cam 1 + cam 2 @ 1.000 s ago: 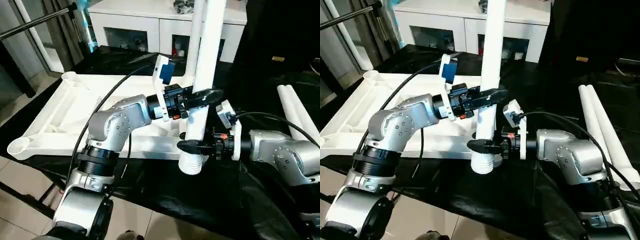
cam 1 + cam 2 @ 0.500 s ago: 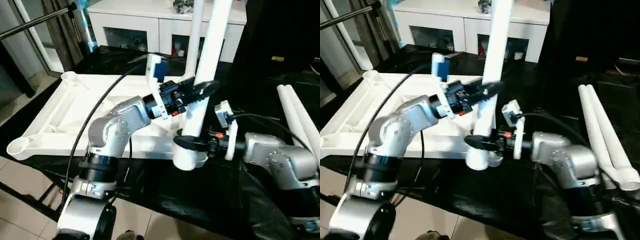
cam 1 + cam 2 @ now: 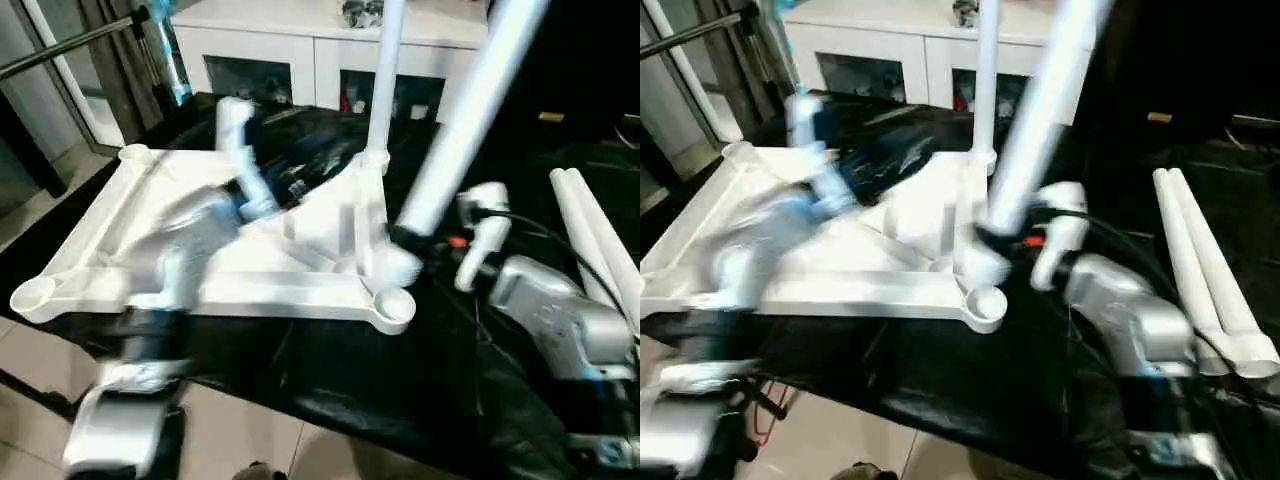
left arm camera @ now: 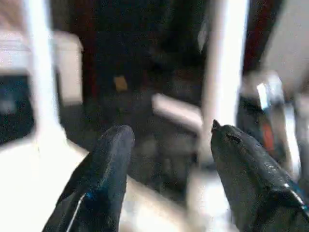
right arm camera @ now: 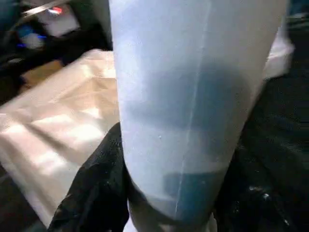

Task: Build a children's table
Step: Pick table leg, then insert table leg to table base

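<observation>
leg (image 3: 470, 120) | R jaws (image 5: 159, 212) pinch base, L jaws (image 4: 166, 159) spread, empty | axis tilts 1 o'clock | corner socket (image 3: 396, 303) at 6, R arm nearer

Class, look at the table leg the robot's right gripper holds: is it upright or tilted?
Tilted. The leg held by the right gripper leans away from the upright leg already standing in the tabletop.
</observation>
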